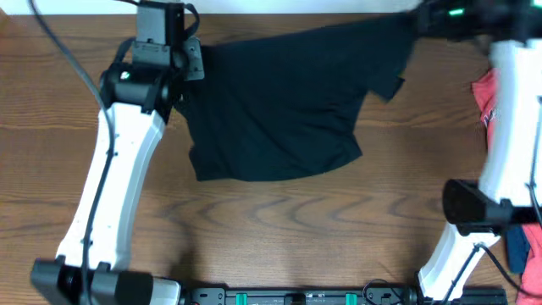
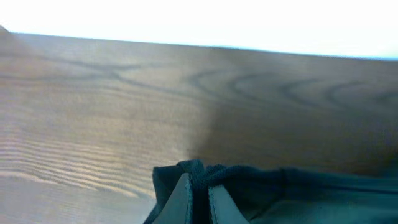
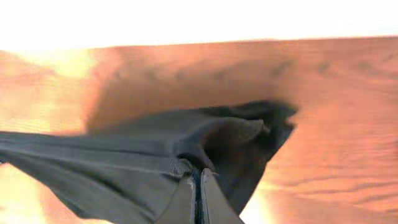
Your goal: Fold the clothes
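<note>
Holds limp, matte black T-shirt [image 1: 288, 102] stretched across upper centre of grained wooden table [image 1: 279, 220]: left gripper [image 2: 199, 196] pinched tight on puckered upper-left edge, right gripper [image 3: 199, 186] clamped on bunched upper-right corner. Shows red garment [image 1: 484, 95] and blue cloth [image 1: 518, 246] at right edge, partly behind white right arm [image 1: 512, 127].

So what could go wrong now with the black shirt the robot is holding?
Each pinch is small: the left gripper and right gripper hold only a bunch at the edge of the black T-shirt, so the limp cloth might slip out. The near hem lies uneven, so the fold may come out crooked. The right arm stands close to the red garment and might drag it.
</note>
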Action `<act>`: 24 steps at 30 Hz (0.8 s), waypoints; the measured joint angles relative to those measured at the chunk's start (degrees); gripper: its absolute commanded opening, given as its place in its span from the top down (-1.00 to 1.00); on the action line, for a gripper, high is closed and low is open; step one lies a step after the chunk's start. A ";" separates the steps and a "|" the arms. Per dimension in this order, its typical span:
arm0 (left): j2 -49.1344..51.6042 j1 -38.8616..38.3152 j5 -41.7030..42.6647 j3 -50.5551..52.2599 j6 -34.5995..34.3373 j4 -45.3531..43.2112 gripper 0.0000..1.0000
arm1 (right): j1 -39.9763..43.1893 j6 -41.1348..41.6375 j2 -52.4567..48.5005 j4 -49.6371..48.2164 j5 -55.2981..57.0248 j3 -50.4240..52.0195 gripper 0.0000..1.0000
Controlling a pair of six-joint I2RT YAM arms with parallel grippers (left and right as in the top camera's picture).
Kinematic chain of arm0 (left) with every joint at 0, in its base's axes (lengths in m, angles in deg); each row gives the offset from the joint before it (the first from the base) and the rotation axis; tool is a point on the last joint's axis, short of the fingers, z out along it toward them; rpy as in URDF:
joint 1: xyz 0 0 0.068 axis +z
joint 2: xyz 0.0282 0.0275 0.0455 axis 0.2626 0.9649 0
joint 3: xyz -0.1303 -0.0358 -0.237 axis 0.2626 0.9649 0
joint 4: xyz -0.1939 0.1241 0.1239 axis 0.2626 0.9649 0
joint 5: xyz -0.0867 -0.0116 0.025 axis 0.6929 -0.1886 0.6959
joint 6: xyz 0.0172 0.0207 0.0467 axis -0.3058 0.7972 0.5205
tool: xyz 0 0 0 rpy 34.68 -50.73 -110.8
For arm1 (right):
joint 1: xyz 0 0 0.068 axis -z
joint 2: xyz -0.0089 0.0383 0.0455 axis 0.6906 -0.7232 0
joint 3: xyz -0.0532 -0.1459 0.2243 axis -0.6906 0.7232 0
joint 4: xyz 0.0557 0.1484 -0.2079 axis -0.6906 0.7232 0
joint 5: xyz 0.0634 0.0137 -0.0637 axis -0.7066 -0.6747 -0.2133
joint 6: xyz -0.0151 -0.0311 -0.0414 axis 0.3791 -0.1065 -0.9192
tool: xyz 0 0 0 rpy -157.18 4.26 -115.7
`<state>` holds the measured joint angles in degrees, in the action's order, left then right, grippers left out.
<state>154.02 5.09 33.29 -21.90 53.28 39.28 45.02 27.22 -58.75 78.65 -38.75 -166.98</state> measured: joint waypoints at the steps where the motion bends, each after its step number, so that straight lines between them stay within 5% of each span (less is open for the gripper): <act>1: -1.03 -0.11 -0.02 0.00 0.11 -0.09 0.89 | 1.14 -0.15 0.39 1.29 -0.72 -2.95 0.97; 7: -7.30 -0.55 0.44 0.00 3.87 -0.33 0.88 | 4.81 -1.29 1.22 7.50 -3.21 -11.58 0.97; 24: -28.79 -0.98 -4.48 -3.06 16.55 -2.29 0.88 | 5.53 -2.54 15.87 7.45 5.40 -12.66 0.98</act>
<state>125.23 4.11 28.80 -24.96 69.83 36.98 50.55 24.68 -42.88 86.10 -33.35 -179.64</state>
